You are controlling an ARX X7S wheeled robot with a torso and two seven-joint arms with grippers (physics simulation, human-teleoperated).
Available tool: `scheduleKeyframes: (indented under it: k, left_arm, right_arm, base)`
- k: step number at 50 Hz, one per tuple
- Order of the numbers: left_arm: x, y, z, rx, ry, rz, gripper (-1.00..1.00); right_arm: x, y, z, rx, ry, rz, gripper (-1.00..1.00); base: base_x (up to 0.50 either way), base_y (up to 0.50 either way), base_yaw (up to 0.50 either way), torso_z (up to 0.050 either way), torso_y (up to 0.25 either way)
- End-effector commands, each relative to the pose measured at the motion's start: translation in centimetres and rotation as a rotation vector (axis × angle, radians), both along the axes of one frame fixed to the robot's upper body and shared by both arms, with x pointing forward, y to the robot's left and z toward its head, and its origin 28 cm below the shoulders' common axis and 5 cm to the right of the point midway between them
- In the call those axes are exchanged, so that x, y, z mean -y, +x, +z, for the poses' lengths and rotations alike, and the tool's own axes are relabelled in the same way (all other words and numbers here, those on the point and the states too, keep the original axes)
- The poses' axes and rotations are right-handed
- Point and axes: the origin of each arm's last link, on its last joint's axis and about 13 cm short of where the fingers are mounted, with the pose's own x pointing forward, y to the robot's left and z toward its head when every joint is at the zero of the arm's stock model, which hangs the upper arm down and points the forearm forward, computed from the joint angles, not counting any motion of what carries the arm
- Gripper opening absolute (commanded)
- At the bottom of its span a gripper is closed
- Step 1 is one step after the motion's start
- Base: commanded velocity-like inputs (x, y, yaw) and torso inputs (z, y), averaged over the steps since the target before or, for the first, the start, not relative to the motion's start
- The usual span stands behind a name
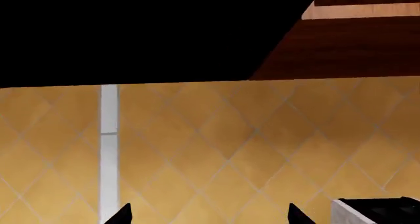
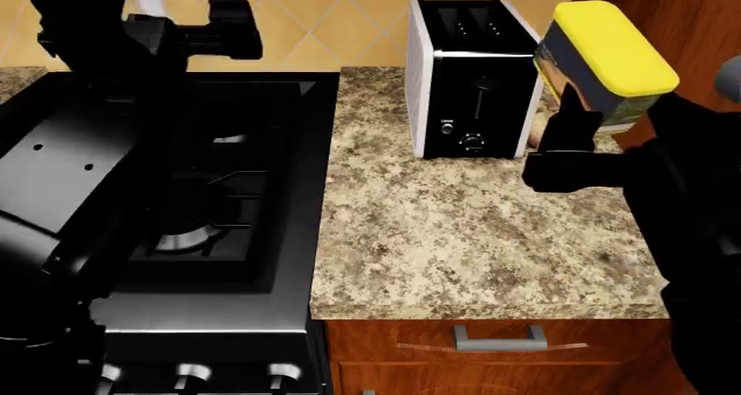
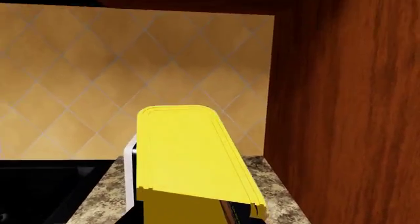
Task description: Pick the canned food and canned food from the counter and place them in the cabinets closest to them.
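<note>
Holding the flat yellow tin (image 2: 605, 55) up off the counter (image 2: 463, 239), my right gripper (image 2: 567, 148) is clamped on it at the right side of the scene, just right of the black and silver toaster (image 2: 469, 78). From my head view the tin sits tilted, its yellow lid facing up and toward me, with a printed side label below. My right wrist view shows the same yellow lid (image 3: 190, 155) close in front, the tiled wall (image 3: 131, 76) far behind it and a tall reddish-brown cabinet side (image 3: 347, 111) immediately to its right. That cabinet panel stands at the far right end of the speckled counter.

My left gripper (image 2: 220, 17) is raised at the far left, above the black gas stove (image 2: 220, 187). In my left wrist view its two dark fingertips (image 1: 118, 215) stand apart with nothing between them, pointed at the tan diamond-tiled wall and a dark hood-like mass (image 1: 131, 32) overhead.

Below the counter's near edge a wooden drawer front with a silver bar handle (image 2: 501, 336) shows. I cannot see the red and white can in any view.
</note>
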Motion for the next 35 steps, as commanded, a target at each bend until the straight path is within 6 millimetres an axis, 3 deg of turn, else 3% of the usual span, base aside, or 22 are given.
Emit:
scheduleKeyframes:
  k: [1,13,27,35]
  left_arm:
    - [-0.2,5.9,2.1,-0.119,-0.016,0.033,1.0]
    - [-0.1,9.1,2.0,-0.197,0.051,0.05,1.0]
    - [0.0,9.8,2.5,-0.211,0.041,0.053,1.0]
    - [-0.3,9.6,2.8,-0.196,0.02,0.057,1.0]
  right_arm:
    - [-0.5,0.0,3.2,0.08,-0.002,0.015,-1.0]
    - [-0.8,1.4,6.0,0.11,0.026,0.026,-1.0]
    - [-1.2,3.0,8.1,0.094,0.01,0.037,-1.0]
    - [-1.3,3.4,7.5,0.076,-0.008,0.04,-1.0]
  base:
    - [0.0,0.0,0.0,0.0,0.0]
    - [0.0,0.0,0.0,0.0,0.001]
    - [0.0,0.0,0.0,0.0,0.0]
    - [0.13,0.0,0.0,0.0,0.001]
